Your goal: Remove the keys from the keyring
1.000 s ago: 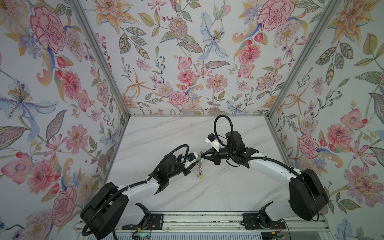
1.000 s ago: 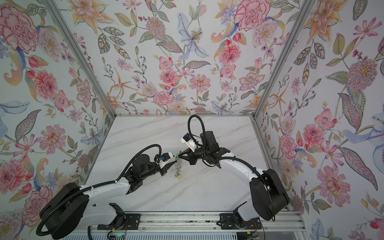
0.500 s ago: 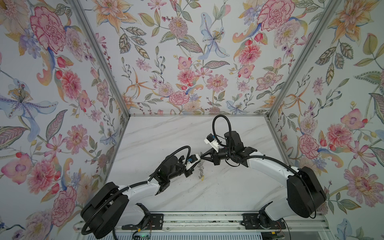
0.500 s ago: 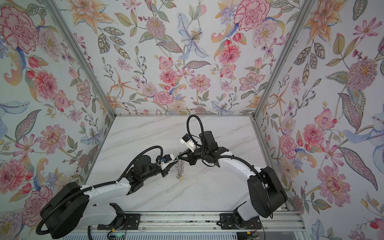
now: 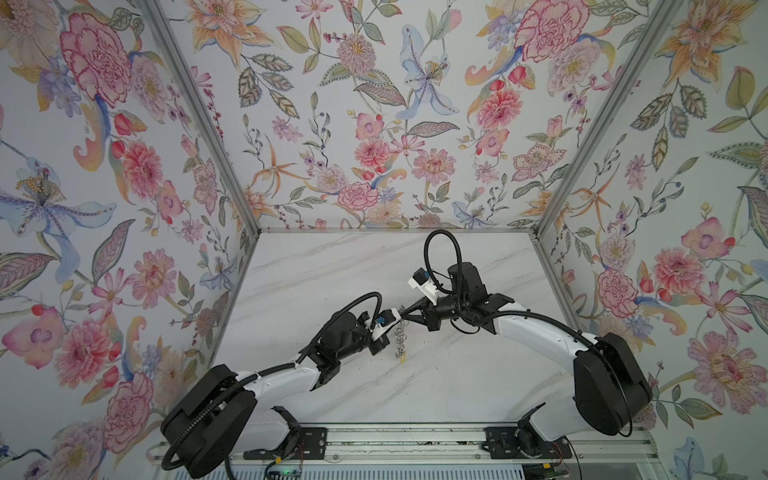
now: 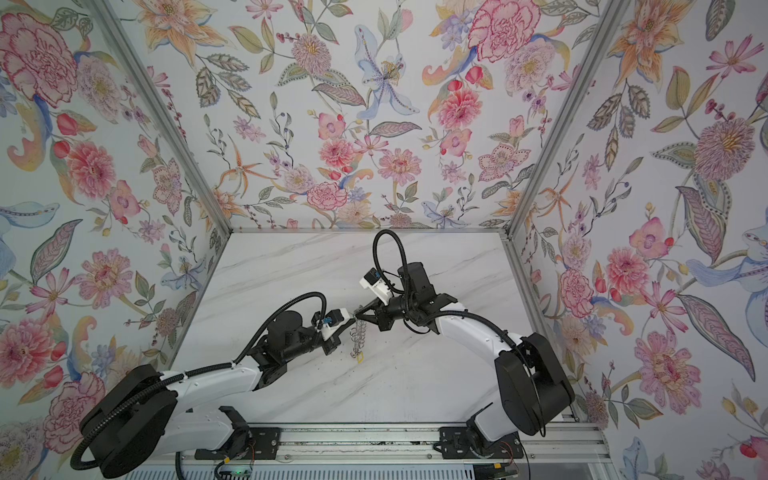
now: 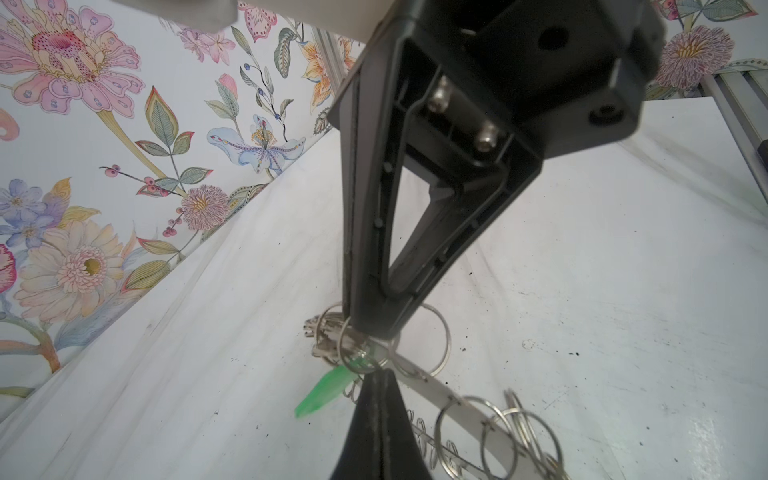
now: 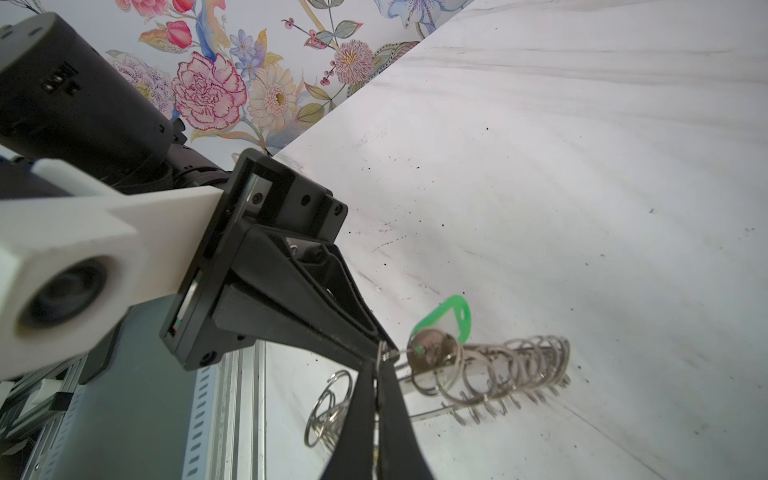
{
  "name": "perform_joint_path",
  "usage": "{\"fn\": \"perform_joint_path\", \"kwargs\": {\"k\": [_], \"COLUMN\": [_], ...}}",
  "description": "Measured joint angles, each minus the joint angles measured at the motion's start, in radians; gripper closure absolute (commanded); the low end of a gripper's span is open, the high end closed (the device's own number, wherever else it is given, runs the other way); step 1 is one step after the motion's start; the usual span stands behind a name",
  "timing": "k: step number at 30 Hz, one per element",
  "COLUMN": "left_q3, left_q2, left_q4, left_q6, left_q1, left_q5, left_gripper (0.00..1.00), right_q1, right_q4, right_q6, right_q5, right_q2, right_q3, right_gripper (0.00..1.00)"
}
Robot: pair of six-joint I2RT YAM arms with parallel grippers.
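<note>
The keyring (image 5: 400,338) hangs edge-on above the marble table between both grippers, in both top views, its rim fringed with wire loops (image 7: 498,432). The right gripper (image 8: 378,368) is shut on its upper rim. The left gripper (image 7: 380,374) meets it tip to tip and is shut on the small wire loop that carries one of the keys (image 8: 432,353), the one with the green tag (image 7: 328,392). The green tag (image 8: 446,320) sticks out sideways. A yellow tag (image 5: 402,360) dangles at the keyring's lower end (image 6: 358,336). The left gripper (image 5: 397,320) and right gripper (image 5: 405,317) almost touch.
The white marble table (image 5: 457,374) is boxed in by floral walls at the left, back and right. An aluminium rail (image 5: 395,440) with both arm bases runs along the front. Both forearms arch in toward the middle.
The left gripper's jaws have closed on the loop by the green tag. The right gripper has kept its hold and the keyring has hardly moved.
</note>
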Motion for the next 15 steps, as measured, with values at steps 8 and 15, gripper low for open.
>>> {"fn": "perform_joint_path", "kwargs": {"k": [8, 15], "left_q3": [-0.019, -0.023], "left_q2": [-0.053, -0.056], "left_q4": [0.016, 0.029], "left_q6": [0.007, 0.007], "left_q1": [0.0, 0.0], "left_q5": [-0.037, -0.041], "left_gripper": [1.0, 0.98], "right_q1": [-0.002, -0.002], "right_q4": [-0.029, -0.032], "right_q6": [-0.008, -0.011], "right_q5": [-0.004, -0.007], "right_q2": [0.013, 0.017], "right_q3": [0.0, 0.005], "right_gripper": [1.0, 1.0]}}
